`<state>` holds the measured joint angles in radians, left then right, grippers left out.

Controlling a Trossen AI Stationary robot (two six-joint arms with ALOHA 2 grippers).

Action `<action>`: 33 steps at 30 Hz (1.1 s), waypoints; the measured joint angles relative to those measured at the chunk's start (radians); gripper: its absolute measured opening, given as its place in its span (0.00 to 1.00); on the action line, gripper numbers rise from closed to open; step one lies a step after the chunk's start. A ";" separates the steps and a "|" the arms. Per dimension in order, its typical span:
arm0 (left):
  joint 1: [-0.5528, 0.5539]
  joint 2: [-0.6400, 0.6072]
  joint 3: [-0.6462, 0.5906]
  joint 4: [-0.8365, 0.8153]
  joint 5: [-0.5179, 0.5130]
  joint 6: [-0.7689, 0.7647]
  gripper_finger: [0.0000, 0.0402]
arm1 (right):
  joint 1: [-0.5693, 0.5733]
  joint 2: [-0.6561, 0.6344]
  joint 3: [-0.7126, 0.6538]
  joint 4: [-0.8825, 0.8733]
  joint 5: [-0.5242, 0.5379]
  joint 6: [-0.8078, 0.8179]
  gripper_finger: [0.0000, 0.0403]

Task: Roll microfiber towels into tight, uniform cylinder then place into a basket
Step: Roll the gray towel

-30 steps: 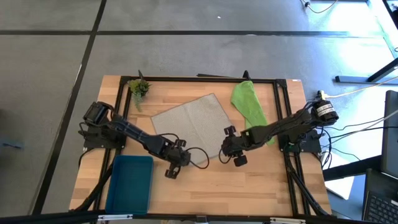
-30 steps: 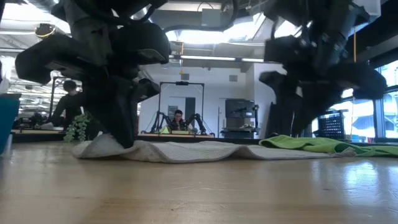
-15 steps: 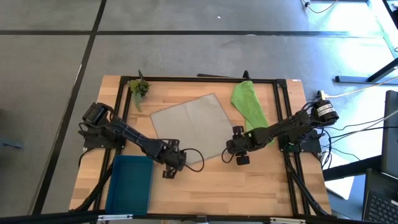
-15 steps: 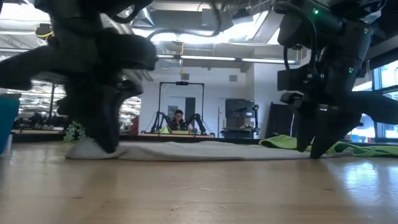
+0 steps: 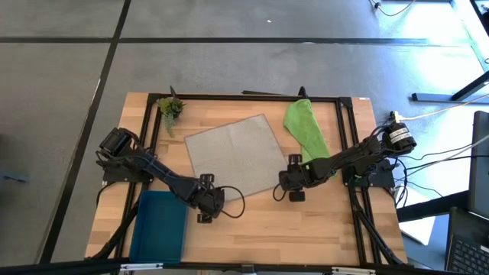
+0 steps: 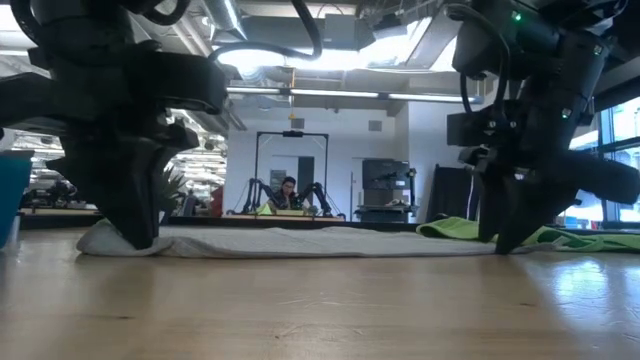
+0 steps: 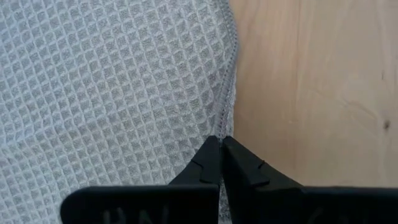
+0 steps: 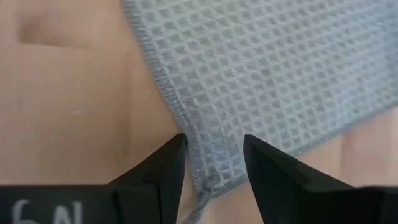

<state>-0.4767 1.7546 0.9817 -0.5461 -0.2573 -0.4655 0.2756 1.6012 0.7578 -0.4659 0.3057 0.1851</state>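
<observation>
Grey towel point(image 5: 235, 152) flat mid-table from above, left gripper point(image 5: 205, 214) at its near-left corner, right gripper point(image 5: 291, 192) at its near-right corner, left wrist view: fingers point(image 7: 208, 163) closed, seemingly pinching the hem, right wrist view: fingers point(image 8: 163, 168) parted astride the corner.

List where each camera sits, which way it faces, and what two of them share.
High view: overhead, straight down on the table; both arms show.
Low view: at table-top height, level toward the room; both arms come from above.
Left wrist view: over the left gripper, shut on the grey towel edge.
Right wrist view: past the right gripper, open astride a towel corner.
Shared: high and low views both show the green towel.
</observation>
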 joint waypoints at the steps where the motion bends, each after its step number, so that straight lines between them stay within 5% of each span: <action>1: -0.002 0.000 0.000 0.000 -0.004 0.000 0.00 | 0.004 0.000 0.000 -0.001 0.015 0.010 0.41; 6: -0.003 0.000 0.000 0.000 -0.012 -0.005 0.00 | 0.010 0.000 0.000 -0.010 0.028 0.030 0.36; 18: -0.003 0.000 0.000 0.001 -0.013 -0.023 0.00 | 0.011 -0.004 -0.056 0.059 -0.019 0.043 0.02; 33: -0.001 -0.001 0.173 -0.224 -0.077 -0.022 0.00 | 0.010 0.004 0.116 -0.120 -0.010 0.001 0.01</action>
<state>-0.4782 1.7538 1.1544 -0.7700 -0.3341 -0.4879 0.2852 1.6051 0.8741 -0.5860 0.2960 0.1858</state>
